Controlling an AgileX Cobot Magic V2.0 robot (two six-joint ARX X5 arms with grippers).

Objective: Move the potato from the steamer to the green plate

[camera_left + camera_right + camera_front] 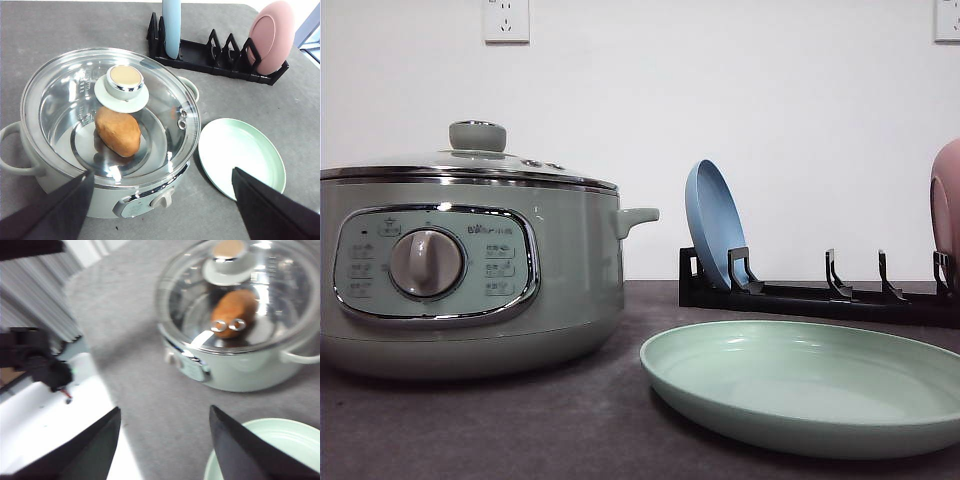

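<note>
Potato (118, 131) in lidded steamer (107, 135); both grippers (160, 207) (165, 450) above table, wide open, empty.

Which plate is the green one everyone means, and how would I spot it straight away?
Start at the big pale green steamer with the glass lid. Beside it, toward the black dish rack, the green plate lies flat and empty on the grey table. The blue plate and pink dish stand on edge in the rack.

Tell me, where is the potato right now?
The potato lies inside the steamer, under its closed glass lid, seen from the left wrist camera. The empty green plate sits on the table beside the steamer, to the robot's right.
</note>
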